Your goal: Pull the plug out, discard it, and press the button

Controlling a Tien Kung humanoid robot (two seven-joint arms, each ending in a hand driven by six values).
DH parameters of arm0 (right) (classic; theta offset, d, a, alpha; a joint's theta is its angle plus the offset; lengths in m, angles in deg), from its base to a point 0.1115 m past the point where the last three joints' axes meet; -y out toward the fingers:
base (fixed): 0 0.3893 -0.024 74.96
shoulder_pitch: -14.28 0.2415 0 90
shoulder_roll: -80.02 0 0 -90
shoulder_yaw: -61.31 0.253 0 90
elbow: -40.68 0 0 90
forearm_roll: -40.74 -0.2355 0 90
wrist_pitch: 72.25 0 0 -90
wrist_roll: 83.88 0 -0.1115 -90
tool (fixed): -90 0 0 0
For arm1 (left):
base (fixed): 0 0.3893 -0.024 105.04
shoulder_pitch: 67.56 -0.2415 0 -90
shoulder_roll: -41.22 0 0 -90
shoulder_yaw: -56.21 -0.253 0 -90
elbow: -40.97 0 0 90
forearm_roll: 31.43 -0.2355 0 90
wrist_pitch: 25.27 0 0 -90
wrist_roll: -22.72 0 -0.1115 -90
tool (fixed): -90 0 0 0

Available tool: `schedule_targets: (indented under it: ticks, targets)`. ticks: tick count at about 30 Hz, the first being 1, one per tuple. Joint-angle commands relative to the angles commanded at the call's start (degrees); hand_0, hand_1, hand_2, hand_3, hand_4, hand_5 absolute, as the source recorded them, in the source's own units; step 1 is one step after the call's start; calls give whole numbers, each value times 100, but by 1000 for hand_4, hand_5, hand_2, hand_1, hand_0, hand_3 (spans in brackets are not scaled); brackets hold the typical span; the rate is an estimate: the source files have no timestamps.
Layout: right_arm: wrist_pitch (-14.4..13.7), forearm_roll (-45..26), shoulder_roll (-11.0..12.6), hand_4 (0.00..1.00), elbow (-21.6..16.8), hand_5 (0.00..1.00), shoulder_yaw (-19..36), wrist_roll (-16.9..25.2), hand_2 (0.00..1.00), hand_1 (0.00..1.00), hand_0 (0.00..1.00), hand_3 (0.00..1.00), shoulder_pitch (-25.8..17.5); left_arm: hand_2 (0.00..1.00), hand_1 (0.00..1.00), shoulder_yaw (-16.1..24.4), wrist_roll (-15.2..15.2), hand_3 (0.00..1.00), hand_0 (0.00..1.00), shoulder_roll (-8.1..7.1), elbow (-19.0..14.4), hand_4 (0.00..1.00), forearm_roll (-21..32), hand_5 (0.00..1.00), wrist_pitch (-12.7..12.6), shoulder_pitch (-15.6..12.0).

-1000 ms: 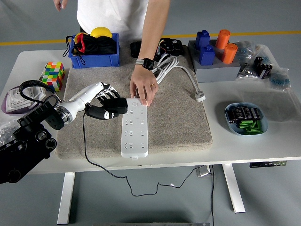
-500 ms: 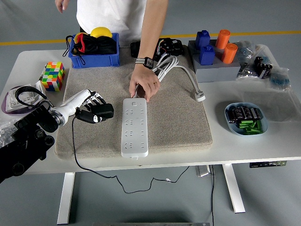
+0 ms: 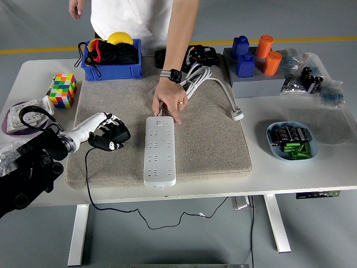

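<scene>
Now, left of centre: left hand (image 3: 109, 134) clamped on the black plug (image 3: 114, 139), drawn further left, clear of the power strip (image 3: 159, 151) since a second ago. Person's hand (image 3: 168, 105) steadies the strip's top. Discard next; button unpressed.

Left robot hand (image 3: 107, 134) has drawn back from the power strip (image 3: 160, 151), carrying the black plug (image 3: 114, 137) with it; plug now clear of the sockets and well left of the strip, over the grey mat (image 3: 209, 134). Black cord (image 3: 92, 184) hangs further left off the worktop (image 3: 290, 173) edge. Person's hand (image 3: 167, 105) has slid slightly back along the strip's far end, fingertips resting there.
</scene>
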Motion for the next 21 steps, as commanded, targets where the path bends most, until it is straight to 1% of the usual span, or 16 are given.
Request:
schedule_targets:
  ticks: [2,3,9,12,14,15,16,18,20,21]
  targets:
    - [-3,4,0,652,0,473,2,-1,645,663,739,613,2,848,881,5,-11,870,814,-1,-4,971,7,2,-10,3]
    - [0,-1,0,652,0,474,-5,-1,645,663,739,613,3,881,910,12,-9,903,833,-1,-6,994,5,40,-14,6]
    - [-1,1,5,652,0,472,-12,-4,645,663,739,614,0,880,911,32,-34,902,840,-16,-79,991,6,40,-44,-3]
    - [0,7,4,652,0,472,-13,-9,645,663,739,614,-4,880,911,44,-154,902,840,-14,-192,991,40,40,-139,-6]
    - [1,1,3,652,0,472,-22,-6,645,663,739,614,-7,880,911,47,-279,902,840,-11,-354,991,3,40,-253,-9]
    - [1,-1,3,652,0,473,-26,-5,645,663,739,613,-8,782,849,37,-360,838,841,-8,-475,979,-25,40,-326,-4]
    - [1,-1,3,652,0,473,-27,-5,645,663,739,613,-9,782,849,35,-380,838,841,-7,-510,979,-32,40,-345,-2]
    - [-1,-2,3,652,0,473,-32,0,645,663,739,613,-13,782,849,9,-491,838,841,12,-752,979,-34,40,-462,18]
    - [0,-5,3,652,0,473,-36,3,645,663,739,613,-12,782,849,-9,-524,838,841,34,-918,979,-24,40,-511,50]
    - [0,-5,1,652,0,475,-33,5,645,663,739,613,-13,503,600,-26,-530,788,630,49,-980,737,-4,2,-523,71]
